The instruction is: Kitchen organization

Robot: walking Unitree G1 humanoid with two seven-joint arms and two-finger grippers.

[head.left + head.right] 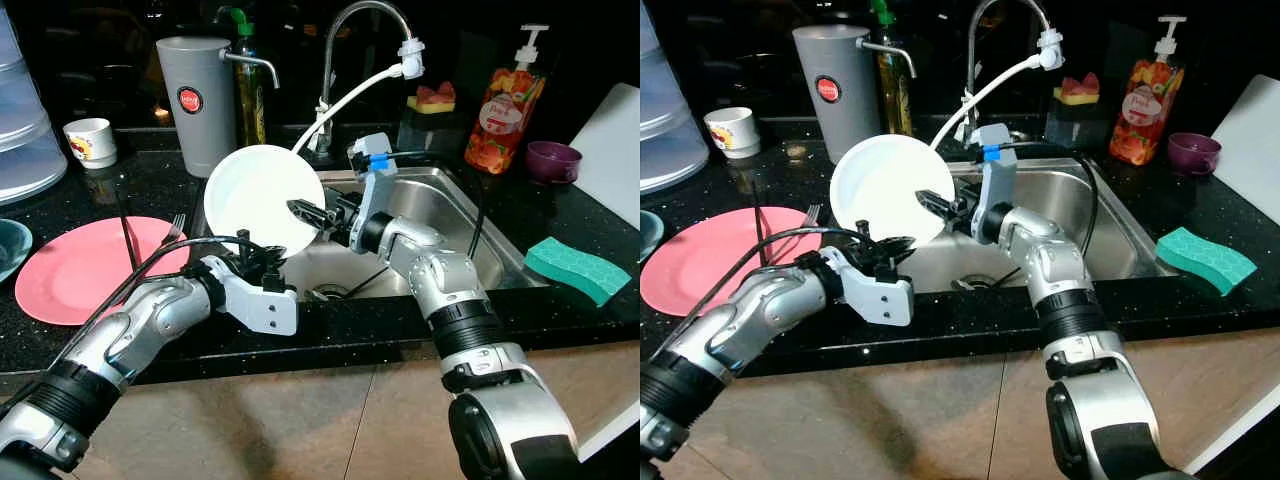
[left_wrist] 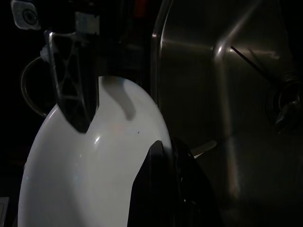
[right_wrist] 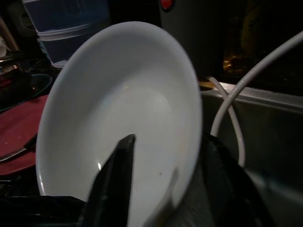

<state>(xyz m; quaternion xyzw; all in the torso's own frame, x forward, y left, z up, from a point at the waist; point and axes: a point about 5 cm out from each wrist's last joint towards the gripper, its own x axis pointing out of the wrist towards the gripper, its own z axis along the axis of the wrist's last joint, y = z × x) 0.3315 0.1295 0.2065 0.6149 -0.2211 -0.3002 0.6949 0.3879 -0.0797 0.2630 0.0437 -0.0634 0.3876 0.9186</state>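
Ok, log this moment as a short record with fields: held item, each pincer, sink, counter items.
held item: white bowl, tilted on edge over the sink's left rim
right pincer: open around the bowl's rim, one finger inside
left pincer: shut on the bowl's lower edge
sink: steel
counter left: pink plate with fork
counter right: green sponge, purple cup

White bowl [image 1: 258, 195], round, glossy, empty. Tipped up on edge, hollow facing the sink [image 1: 470, 240]. Held above the sink's left rim.
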